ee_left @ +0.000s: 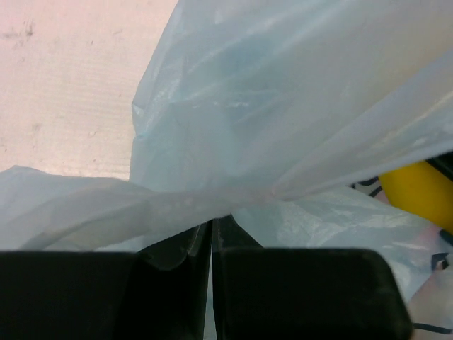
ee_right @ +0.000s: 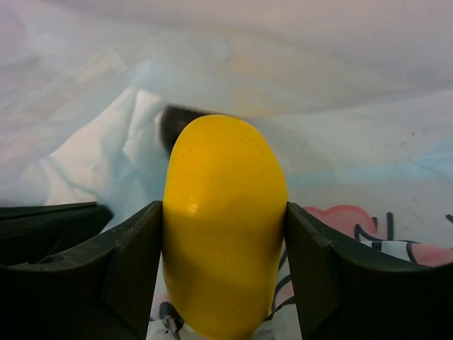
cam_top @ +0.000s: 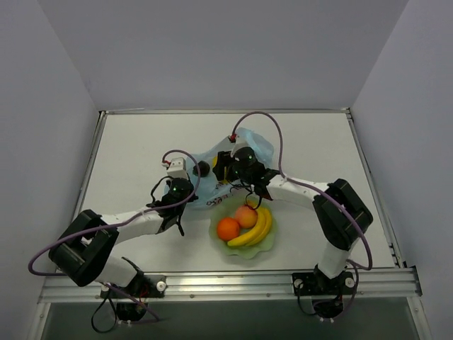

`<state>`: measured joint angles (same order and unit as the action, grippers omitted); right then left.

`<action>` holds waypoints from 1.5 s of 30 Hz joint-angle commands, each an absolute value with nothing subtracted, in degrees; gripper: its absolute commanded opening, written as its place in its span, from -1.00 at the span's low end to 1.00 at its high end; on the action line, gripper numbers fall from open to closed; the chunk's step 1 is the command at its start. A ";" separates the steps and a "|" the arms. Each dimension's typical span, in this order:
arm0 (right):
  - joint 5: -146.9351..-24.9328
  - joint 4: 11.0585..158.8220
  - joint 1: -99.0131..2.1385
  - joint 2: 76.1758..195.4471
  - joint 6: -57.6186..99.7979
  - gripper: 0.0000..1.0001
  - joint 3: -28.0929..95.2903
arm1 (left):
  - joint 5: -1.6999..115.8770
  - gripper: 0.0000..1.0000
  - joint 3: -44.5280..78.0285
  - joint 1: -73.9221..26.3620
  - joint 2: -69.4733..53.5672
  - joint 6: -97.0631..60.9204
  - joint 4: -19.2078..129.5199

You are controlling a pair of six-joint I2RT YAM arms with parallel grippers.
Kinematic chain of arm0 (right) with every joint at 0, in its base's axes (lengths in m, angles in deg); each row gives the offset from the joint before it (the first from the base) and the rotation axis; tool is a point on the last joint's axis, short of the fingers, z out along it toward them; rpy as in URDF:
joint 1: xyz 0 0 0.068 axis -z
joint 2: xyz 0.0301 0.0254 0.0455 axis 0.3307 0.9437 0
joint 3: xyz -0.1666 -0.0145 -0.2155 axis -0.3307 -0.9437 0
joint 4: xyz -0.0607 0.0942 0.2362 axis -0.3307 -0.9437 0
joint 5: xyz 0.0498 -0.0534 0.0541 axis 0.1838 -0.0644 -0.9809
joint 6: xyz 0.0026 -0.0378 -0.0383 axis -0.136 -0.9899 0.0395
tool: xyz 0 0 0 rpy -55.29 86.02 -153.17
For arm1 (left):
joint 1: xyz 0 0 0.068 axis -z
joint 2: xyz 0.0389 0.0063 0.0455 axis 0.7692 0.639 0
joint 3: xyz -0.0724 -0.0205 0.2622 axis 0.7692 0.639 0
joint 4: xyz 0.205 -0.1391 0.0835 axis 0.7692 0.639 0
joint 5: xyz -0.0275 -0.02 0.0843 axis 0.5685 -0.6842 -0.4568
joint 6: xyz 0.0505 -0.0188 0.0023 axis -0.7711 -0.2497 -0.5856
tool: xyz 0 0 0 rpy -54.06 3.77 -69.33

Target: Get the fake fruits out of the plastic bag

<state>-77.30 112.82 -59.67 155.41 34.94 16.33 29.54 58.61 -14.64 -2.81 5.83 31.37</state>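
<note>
Fruits (cam_top: 244,225) lie in the green bowl (cam_top: 267,244) near the front of the table (cam_top: 141,156): an orange (cam_top: 228,229), a pink peach (cam_top: 246,216) and bananas (cam_top: 259,230). The blue bag (cam_top: 253,146) lies crumpled just behind the bowl. The right gripper (ee_right: 224,212) has bag plastic all around it, and its two fingers squeeze a yellow fruit (ee_right: 223,170) from both sides (an oval one, smooth and shiny). A small dark thing (ee_right: 175,125) shows behind that fruit, too hidden to name. The left gripper (ee_left: 212,234) is at the bag's left side, clamped tight on a twisted fold of the bag.
</note>
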 commanded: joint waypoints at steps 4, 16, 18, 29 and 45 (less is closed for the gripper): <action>-94.98 128.84 -52.89 151.93 46.06 -0.38 11.93 | 31.25 -0.95 57.54 -13.89 -3.12 4.98 23.16; -100.61 114.63 -56.13 140.27 48.55 -0.25 13.43 | 31.69 -0.95 53.94 -15.21 -4.00 4.89 25.18; -101.06 114.10 -57.10 137.97 48.64 -0.24 11.85 | 32.65 -0.95 53.94 -15.74 -3.73 5.15 24.57; -100.62 110.41 -58.16 128.47 47.15 -0.21 6.74 | 35.47 -0.95 53.85 -16.79 -3.91 4.54 24.04; -88.94 75.44 -63.52 126.09 28.09 -0.12 11.67 | 35.03 -0.95 54.46 -16.97 -5.14 4.10 24.04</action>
